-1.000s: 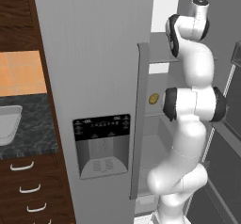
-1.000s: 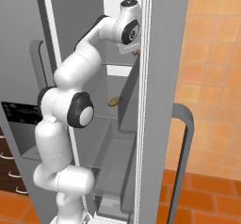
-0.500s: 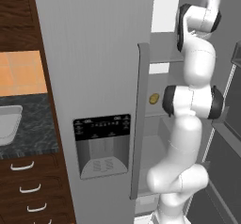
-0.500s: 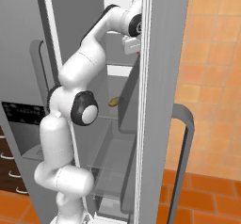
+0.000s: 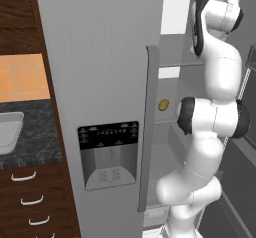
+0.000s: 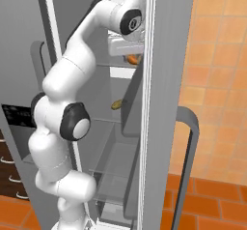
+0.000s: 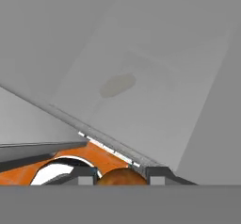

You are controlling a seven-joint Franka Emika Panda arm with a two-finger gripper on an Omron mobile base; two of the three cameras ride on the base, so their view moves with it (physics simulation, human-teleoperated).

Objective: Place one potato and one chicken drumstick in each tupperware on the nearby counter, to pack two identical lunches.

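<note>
One gripper (image 7: 122, 175) closed on drumstick (image 7: 121, 177) at upper fridge shelf | right base: drumstick (image 6: 132, 59) half hidden by door edge, potato (image 6: 116, 105) one shelf lower | left base: tupperware (image 5: 10, 131) on counter (image 5: 35, 139), cut off at frame edge

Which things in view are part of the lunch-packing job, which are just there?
Job: chicken drumstick clamped in the gripper; potato on the fridge shelf below; tupperware on the counter.
Bystanders: fridge door handle, water dispenser, drawers.
</note>
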